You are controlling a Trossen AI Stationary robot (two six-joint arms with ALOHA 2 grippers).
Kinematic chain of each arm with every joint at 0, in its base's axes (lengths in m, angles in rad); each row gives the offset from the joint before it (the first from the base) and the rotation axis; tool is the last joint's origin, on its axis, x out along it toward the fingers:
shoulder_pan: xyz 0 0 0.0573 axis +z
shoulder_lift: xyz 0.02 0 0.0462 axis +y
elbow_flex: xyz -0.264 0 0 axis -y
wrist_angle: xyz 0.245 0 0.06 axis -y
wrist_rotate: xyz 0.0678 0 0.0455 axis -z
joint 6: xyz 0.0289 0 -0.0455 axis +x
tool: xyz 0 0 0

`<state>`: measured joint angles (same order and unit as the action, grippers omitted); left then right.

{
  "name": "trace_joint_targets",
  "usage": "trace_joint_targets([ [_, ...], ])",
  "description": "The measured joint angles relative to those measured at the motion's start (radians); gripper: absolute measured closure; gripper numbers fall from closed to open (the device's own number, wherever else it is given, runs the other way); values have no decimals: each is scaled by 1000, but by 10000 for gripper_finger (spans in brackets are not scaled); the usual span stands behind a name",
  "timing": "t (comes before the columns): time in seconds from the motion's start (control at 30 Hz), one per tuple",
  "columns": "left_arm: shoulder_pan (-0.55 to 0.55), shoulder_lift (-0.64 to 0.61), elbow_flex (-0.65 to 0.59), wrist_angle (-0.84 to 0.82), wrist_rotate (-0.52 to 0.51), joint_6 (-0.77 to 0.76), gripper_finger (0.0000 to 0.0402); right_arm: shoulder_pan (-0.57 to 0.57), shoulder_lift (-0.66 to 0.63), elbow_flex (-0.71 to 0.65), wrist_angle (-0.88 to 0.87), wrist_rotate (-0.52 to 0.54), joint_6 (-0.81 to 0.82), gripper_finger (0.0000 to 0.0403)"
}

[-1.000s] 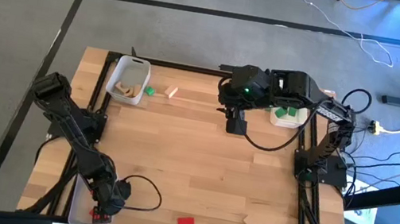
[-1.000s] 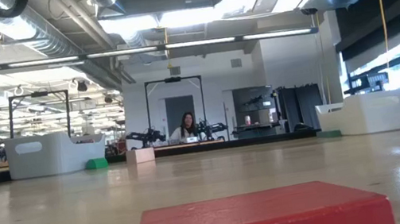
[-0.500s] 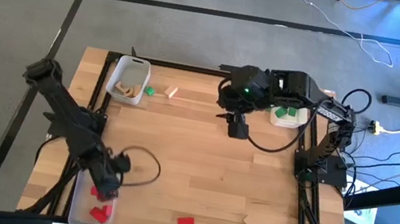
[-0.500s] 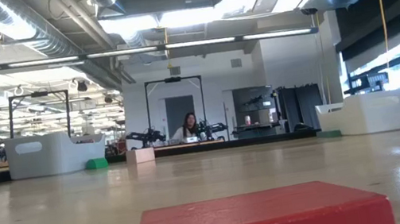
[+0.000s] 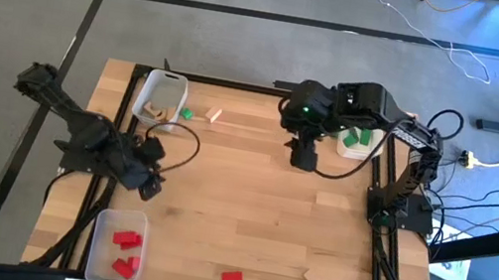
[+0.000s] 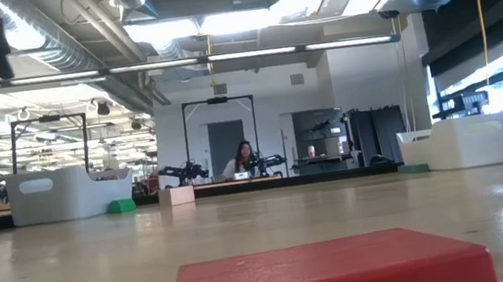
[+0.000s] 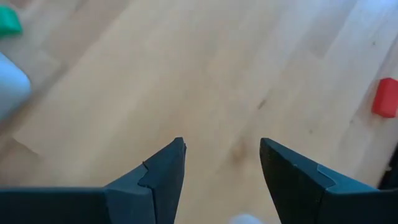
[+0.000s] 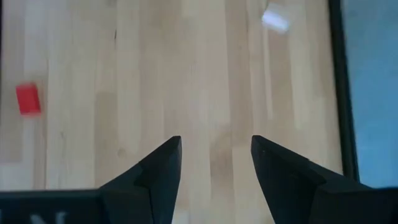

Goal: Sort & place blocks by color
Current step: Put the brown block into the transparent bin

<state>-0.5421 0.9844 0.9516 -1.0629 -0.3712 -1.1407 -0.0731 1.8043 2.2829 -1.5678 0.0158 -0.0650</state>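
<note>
- Left gripper (image 5: 150, 185) hovers over bare wood (left side), fingers spread, empty.
- Right gripper (image 5: 303, 159) hangs near the far edge, also spread and empty.
- 1 red block (image 5: 231, 278) lies loose near the front edge.

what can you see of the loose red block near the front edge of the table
The red block is small, chunky and bright red, with flat faces and squared edges, lying flat on the bare wooden table. It sits alone near the front edge, to the right of the clear bin that holds other red blocks, and touches nothing but the tabletop. In the low view it fills the foreground. Neither claw is near it.
</note>
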Motion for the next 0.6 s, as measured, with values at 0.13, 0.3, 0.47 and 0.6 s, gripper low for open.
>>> trace_joint_targets([
  [0.13,66,-25,0,-1,-13,115,202,1,-5,-41,-8,-29,38,206],
  [0.3,132,-31,0,-3,-15,226,202,1,-22,-179,-5,-191,108,206],
  [0.47,187,-30,0,-4,-14,333,202,14,-57,-380,-5,-287,157,206],
  [0.6,230,-30,0,-4,-14,398,202,56,-60,-544,15,-409,276,206],
])
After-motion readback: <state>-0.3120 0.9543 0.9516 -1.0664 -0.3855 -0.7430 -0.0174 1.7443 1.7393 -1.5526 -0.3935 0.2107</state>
